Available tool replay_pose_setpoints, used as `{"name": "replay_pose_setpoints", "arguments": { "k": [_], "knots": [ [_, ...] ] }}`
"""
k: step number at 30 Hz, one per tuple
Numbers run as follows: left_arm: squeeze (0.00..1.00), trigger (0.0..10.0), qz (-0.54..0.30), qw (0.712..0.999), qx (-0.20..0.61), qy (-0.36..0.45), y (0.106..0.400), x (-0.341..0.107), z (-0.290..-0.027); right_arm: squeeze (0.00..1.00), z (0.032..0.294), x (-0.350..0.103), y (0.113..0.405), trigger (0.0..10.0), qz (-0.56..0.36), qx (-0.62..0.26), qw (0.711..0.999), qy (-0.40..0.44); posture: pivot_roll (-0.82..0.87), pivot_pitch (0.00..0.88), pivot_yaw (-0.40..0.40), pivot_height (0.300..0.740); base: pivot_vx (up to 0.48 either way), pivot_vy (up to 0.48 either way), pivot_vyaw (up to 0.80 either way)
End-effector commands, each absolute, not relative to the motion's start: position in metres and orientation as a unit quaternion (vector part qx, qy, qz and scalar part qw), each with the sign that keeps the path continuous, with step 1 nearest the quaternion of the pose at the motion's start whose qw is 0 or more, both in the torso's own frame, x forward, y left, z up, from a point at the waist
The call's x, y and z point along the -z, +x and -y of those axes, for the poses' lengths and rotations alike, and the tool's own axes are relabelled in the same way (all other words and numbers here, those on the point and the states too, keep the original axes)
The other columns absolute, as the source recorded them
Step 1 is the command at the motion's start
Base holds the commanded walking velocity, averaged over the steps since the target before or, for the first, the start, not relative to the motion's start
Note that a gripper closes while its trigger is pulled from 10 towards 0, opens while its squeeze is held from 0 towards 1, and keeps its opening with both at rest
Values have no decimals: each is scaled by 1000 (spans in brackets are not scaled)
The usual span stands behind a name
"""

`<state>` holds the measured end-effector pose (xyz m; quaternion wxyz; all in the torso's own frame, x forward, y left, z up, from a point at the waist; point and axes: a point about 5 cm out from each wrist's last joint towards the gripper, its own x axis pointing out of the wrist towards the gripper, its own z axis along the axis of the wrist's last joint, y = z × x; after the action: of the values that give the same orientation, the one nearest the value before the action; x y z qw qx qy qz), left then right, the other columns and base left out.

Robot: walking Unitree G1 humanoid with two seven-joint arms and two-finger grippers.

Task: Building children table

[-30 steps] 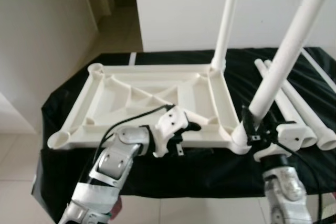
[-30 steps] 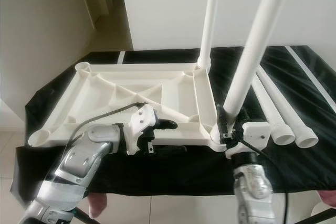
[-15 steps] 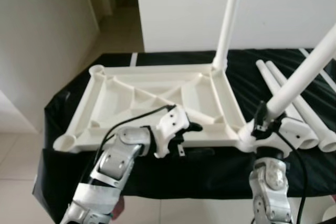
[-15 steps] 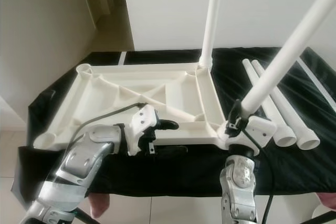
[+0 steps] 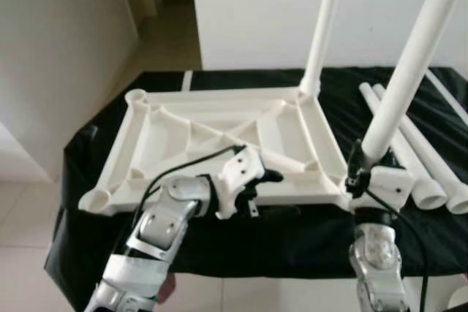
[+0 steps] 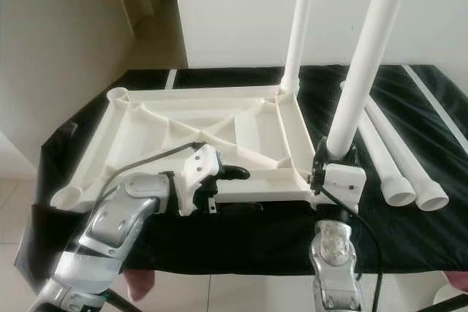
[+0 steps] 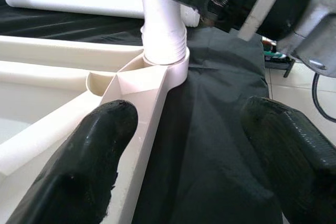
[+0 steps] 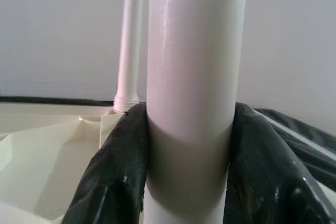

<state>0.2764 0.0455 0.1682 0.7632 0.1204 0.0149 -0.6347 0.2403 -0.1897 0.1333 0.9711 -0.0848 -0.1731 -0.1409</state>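
at the near right corner of the upturned tabletop point(image 5: 219, 126), the right gripper point(image 6: 333, 162) pinches a leg point(image 5: 409, 71), now upright after leaning, so it looks seated. left gripper point(image 7: 194, 150) hovers spread beside the rim.

Right claw point(image 6: 334, 160) has brought the near table leg point(image 6: 363, 63) back toward upright: half a second ago the leg leaned strongly to the right, now it stands only slightly tilted, its lower end seated in the near right corner socket point(image 7: 164, 62) of the upturned tabletop point(image 6: 183, 126). Claw's fingers point(image 8: 115, 166) remain clamped on both sides of the leg just above the socket. Right wrist now sits straighter beneath it.
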Motion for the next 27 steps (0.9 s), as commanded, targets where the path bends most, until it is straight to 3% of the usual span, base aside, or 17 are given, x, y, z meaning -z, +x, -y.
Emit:
{"name": "replay_pose_setpoints", "arguments": {
  "k": [1, 10, 15, 27],
  "knots": [
    [0, 10000, -16, 796, 593, 121, 283, -167, -49, 0, 204, -88, 225, 10000, 59, 165, 980, -96, 5, 0, 36, 740, 0, 0, 0],
    [0, 10000, -14, 797, 592, 122, 284, -169, -49, 0, 211, -84, 206, 10000, 61, 169, 981, -69, 0, 0, 38, 740, 0, 0, 0],
    [0, 10000, -11, 796, 593, 120, 285, -169, -47, 0, 228, -76, 196, 10000, 32, 255, 966, -36, -16, 0, 44, 740, 0, 0, 0],
    [0, 10000, -9, 792, 599, 119, 285, -170, -44, 0, 236, -84, 216, 10000, 26, 319, 947, 16, -24, 0, 51, 740, 0, 0, 0]
  ]
}}
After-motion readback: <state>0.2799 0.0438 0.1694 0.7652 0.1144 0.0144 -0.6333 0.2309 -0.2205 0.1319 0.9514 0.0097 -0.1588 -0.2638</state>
